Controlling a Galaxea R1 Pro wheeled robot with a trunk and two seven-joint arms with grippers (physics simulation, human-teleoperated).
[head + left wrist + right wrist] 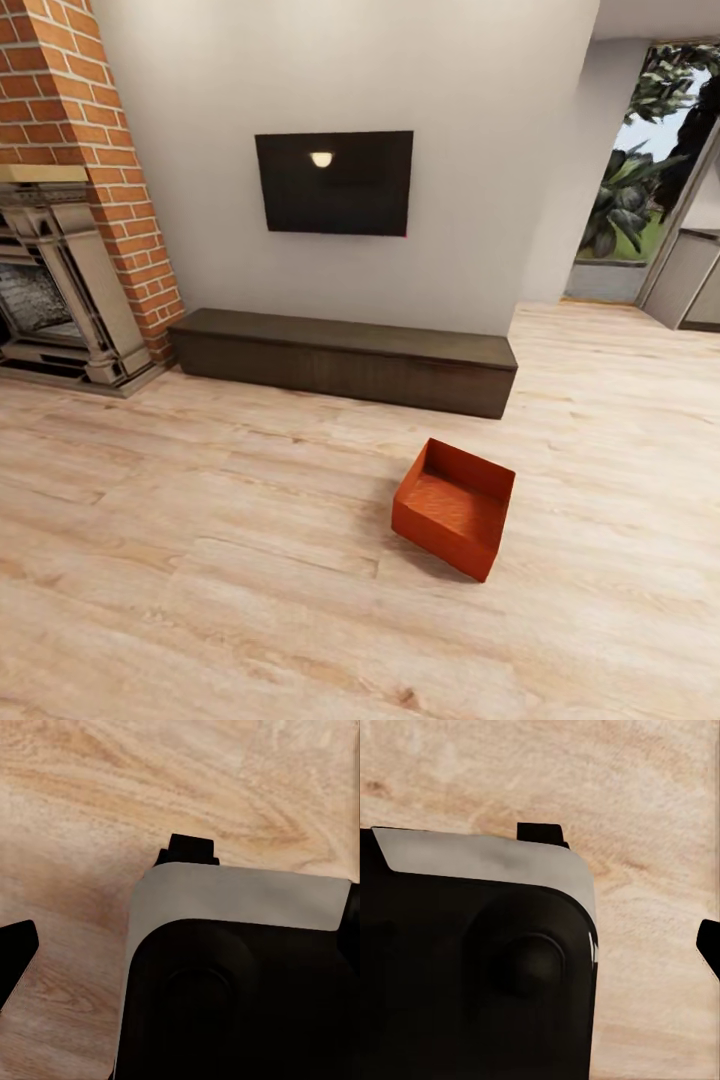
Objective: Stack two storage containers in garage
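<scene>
One orange-red open-top storage container (455, 505) lies on the light wood-plank floor (200, 560) of the living room, right of centre and a short way in front of the low dark cabinet (345, 360). It sits turned at an angle and looks empty. The second container is out of view. In the left wrist view a black fingertip (16, 952) stands far out at the picture's edge, above the planks and beside my own grey-and-black body (232, 982). The right wrist view shows a fingertip (710, 945) the same way, next to my body (472, 960). Nothing is held in either gripper.
A wall TV (333, 183) hangs above the cabinet. The brick fireplace (60, 290) stands at the far left. At the right an opening (640, 200) leads past the wall corner toward plants and a grey door. Open plank floor stretches between me and the container.
</scene>
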